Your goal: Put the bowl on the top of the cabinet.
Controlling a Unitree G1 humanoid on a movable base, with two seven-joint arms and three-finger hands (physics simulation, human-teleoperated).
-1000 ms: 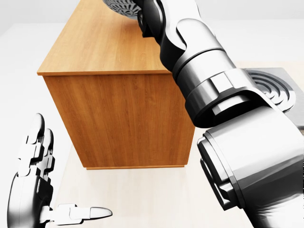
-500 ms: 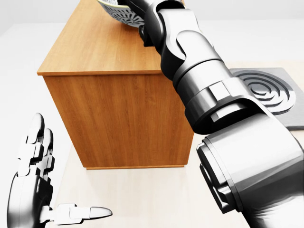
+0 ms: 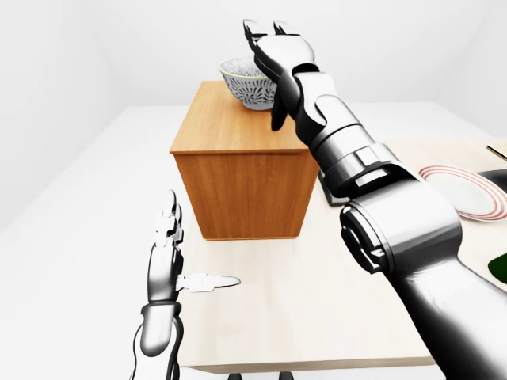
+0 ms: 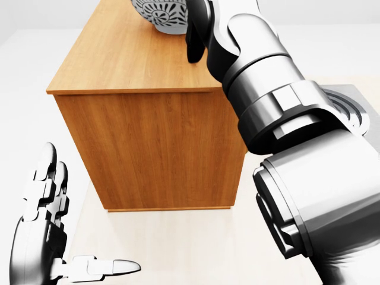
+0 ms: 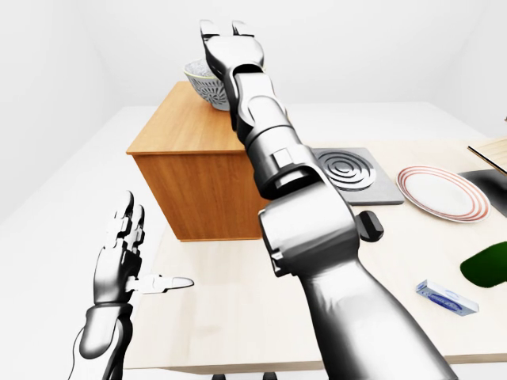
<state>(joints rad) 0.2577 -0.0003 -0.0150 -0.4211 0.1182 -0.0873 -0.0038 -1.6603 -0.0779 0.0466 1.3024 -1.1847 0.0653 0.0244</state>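
The right hand [image 3: 273,43] is raised with its fingers spread, just right of the bowl [image 3: 247,81] and not gripping it. The bowl stands upright, mouth upward, on the far end of the cabinet [image 3: 238,170] top. The left hand [image 3: 168,253], low and well apart, is open, thumb out, above the surface [image 3: 301,309].

Bowl [image 3: 247,81] partly behind right hand [image 3: 273,47]; contact between them unclear.
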